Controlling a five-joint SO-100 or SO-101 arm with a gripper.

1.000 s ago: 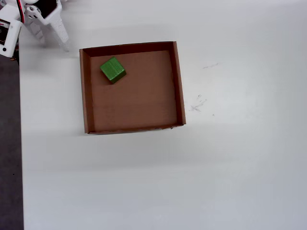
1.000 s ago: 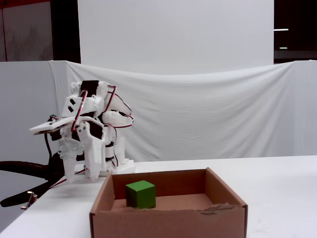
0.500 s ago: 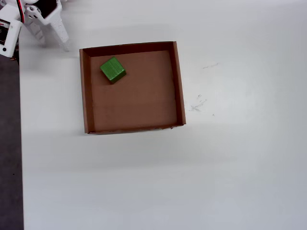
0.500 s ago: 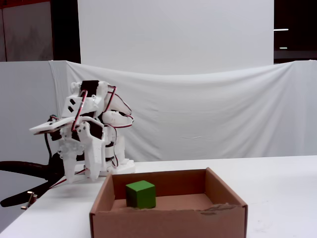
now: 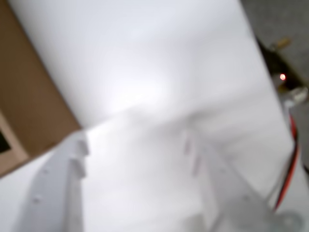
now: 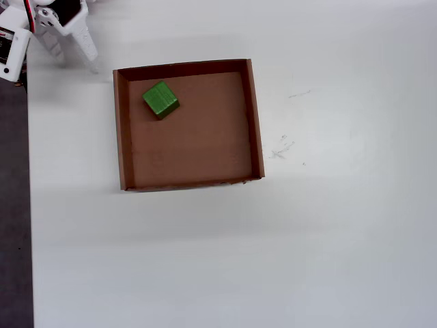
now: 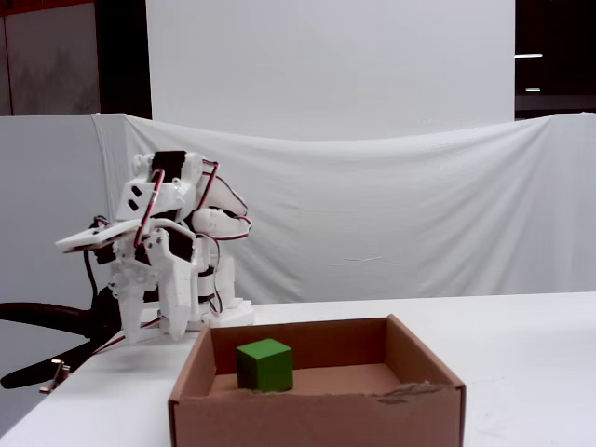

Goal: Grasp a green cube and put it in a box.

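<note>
Inside the box [image 6: 254, 116], near its upper-left corner in the overhead view, sits the green cube [image 6: 160, 99], well apart from the released, empty end effector [image 5: 135, 145] above the table [image 6: 328, 239].

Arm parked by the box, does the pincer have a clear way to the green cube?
Probably yes. The green cube sits uncovered in the box, in the corner nearest the pincer, which is empty and outside the box. Only the low cardboard wall lies between them; coming from above should clear it.
</note>
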